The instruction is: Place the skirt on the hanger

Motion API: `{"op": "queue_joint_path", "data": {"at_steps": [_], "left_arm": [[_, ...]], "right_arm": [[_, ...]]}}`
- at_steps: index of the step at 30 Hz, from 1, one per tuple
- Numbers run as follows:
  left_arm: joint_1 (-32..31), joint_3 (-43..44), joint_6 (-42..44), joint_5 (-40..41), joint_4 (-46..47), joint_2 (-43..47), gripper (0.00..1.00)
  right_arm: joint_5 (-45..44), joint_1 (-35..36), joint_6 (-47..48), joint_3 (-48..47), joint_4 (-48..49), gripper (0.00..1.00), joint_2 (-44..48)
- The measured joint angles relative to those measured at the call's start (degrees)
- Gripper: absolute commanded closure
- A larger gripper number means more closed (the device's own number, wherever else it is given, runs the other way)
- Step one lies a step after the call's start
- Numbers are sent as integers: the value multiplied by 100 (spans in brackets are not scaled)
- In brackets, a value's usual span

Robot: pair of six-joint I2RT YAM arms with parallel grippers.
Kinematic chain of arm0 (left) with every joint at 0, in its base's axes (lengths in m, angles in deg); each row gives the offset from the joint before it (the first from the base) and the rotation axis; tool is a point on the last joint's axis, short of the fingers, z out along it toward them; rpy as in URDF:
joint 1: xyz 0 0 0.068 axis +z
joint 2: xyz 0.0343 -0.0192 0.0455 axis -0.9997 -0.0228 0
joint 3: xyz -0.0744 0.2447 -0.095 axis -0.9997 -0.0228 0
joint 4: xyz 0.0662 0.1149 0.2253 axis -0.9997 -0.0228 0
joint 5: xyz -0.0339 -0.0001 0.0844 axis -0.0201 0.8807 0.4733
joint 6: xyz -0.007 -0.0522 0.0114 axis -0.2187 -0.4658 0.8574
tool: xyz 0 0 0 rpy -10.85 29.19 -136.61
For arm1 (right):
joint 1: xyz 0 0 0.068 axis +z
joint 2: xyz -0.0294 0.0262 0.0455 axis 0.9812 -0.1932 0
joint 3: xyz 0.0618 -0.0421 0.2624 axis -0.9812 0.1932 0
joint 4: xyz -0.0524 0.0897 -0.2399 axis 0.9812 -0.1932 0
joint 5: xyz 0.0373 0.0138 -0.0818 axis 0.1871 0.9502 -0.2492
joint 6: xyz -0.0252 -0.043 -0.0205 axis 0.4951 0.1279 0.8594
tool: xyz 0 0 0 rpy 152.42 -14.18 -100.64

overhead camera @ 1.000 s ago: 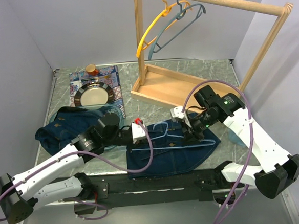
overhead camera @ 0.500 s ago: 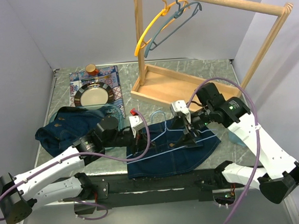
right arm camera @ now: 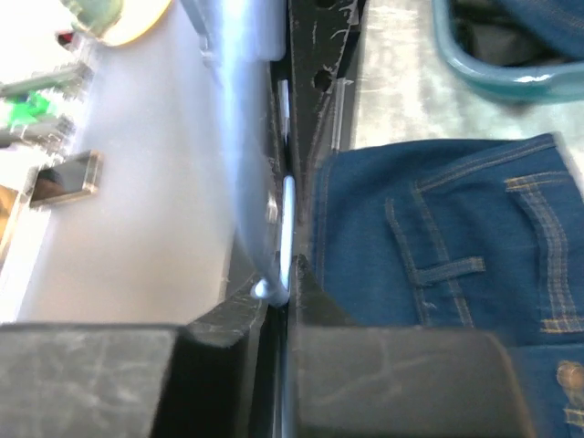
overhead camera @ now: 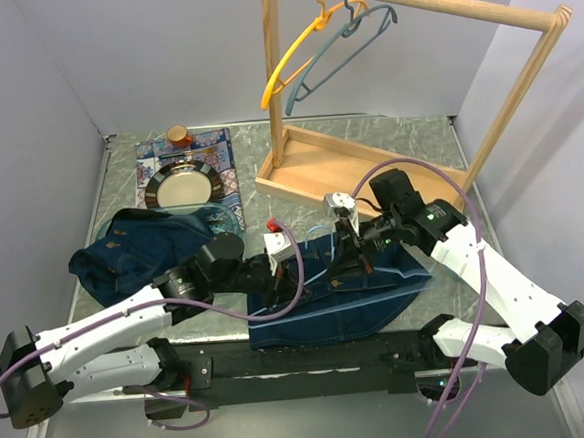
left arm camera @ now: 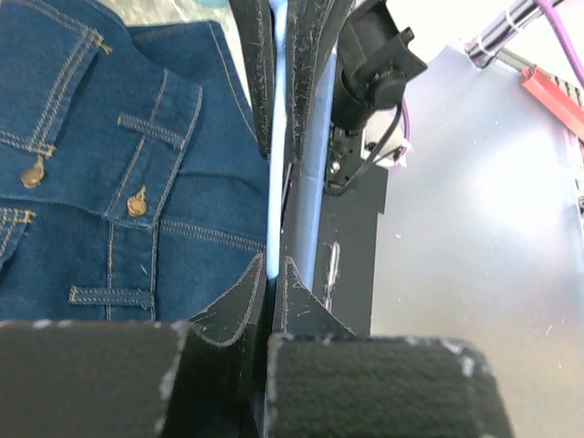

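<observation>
A denim skirt (overhead camera: 343,301) lies on the table in front of the two arms. A thin light-blue hanger (overhead camera: 315,257) sits over its upper part, held between both grippers. My left gripper (overhead camera: 278,268) is shut on one end of the hanger, whose bar (left arm camera: 276,182) runs out between the fingers, with the skirt's waistband (left arm camera: 119,182) beside it. My right gripper (overhead camera: 349,252) is shut on the hanger near its middle, with the skirt (right arm camera: 438,255) to its right. The left gripper (left arm camera: 276,266) and the right gripper (right arm camera: 290,274) show no gap beyond the wire.
A wooden rack (overhead camera: 437,3) with a tray base (overhead camera: 328,166) stands at the back, with a yellow hanger (overhead camera: 291,64) and a grey-blue hanger (overhead camera: 345,45) on its rail. A plate (overhead camera: 183,187) on a patterned mat and a cup (overhead camera: 178,136) sit back left. A second denim garment (overhead camera: 124,251) lies at the left.
Both grippers have moved closer together over the skirt. The right gripper has shifted left with the hanger, and the skirt has stayed where it was.
</observation>
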State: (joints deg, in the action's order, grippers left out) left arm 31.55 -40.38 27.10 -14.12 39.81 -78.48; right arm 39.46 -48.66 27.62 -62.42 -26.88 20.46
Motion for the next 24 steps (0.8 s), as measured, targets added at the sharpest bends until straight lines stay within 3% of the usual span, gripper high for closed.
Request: {"op": "queue_joint_path", "data": {"at_steps": [3,4,6,9,16,24], "left_arm": [[-22,-2,9,79,-109,-9,53],[-33,-2,2,216,-133,-11,31],[-26,0,-157,660,-227,20,18],[0,-26,-352,1198,-474,326,13],[-2,-271,-1292,1777,-691,1961,15],[-282,-1196,-2559,2087,-671,1840,29]], "right_arm": [[87,-20,-376,249,328,100,66],[138,-48,-590,398,518,100,136],[245,-114,-1054,798,1038,100,328],[354,-310,-1908,1504,1923,100,605],[260,-474,-3663,2496,3814,100,313],[-168,-442,-4076,2544,4675,100,-623]]}}
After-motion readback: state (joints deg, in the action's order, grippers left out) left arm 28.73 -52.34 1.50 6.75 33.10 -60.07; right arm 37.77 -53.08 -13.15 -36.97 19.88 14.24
